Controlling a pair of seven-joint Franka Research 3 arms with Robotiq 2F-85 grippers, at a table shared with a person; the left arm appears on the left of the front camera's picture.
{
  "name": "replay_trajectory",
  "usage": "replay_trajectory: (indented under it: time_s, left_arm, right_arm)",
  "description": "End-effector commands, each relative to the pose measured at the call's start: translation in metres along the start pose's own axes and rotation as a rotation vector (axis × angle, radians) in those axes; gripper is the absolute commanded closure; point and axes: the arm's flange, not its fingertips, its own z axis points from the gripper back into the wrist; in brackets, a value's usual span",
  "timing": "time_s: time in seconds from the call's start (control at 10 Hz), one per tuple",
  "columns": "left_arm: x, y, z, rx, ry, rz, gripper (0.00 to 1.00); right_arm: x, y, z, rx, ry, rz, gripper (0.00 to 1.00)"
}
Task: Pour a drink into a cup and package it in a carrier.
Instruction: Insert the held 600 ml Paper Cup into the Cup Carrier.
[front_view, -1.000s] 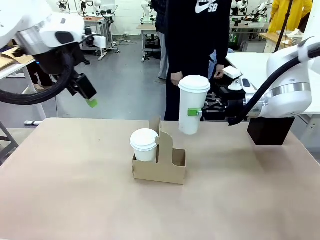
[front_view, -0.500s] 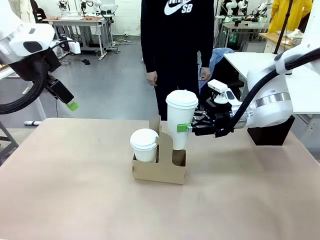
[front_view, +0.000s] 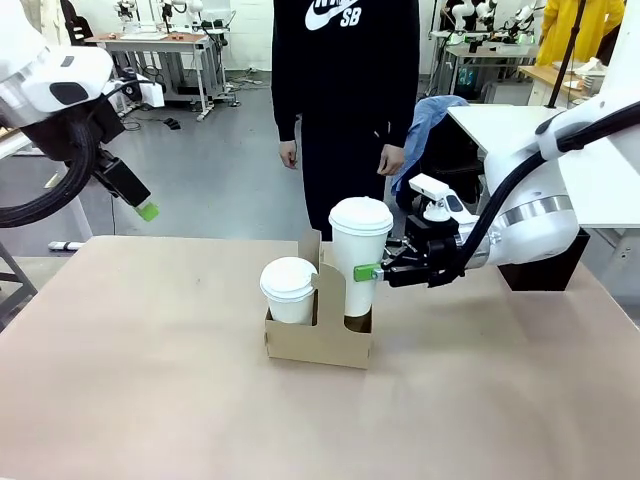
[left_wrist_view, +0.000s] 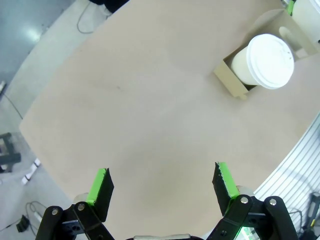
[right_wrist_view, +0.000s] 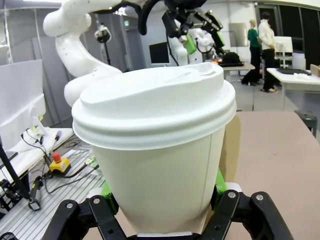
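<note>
A robotics lab: beyond the brown table (front_view: 150, 380) stand workbenches (front_view: 165, 45) carrying more equipment on a grey concrete floor (front_view: 230, 170); cables (right_wrist_view: 30, 165) trail beside the right jaws.

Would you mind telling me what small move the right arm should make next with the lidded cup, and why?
Probably keep lowering it straight down. The right gripper is shut on the tall cup, whose base is already entering the empty slot of the carrier beside the seated cup; it looks not fully seated yet, so opening now seems premature.
</note>
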Motion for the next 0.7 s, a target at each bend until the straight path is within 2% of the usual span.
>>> replay_trajectory:
  time_s: [0.0, 0.6]
  left_arm:
    - [0.0, 0.0, 0.002, 0.0, -0.005, 0.002, 0.0]
    - [0.0, 0.0, 0.002, 0.0, -0.005, 0.002, 0.0]
  right_arm:
    - [-0.008, 0.001, -0.006, 0.046, 0.0, 0.023, 0.2]
    - [-0.043, -0.016, -0.002, 0.065, 0.011, 0.047, 0.2]
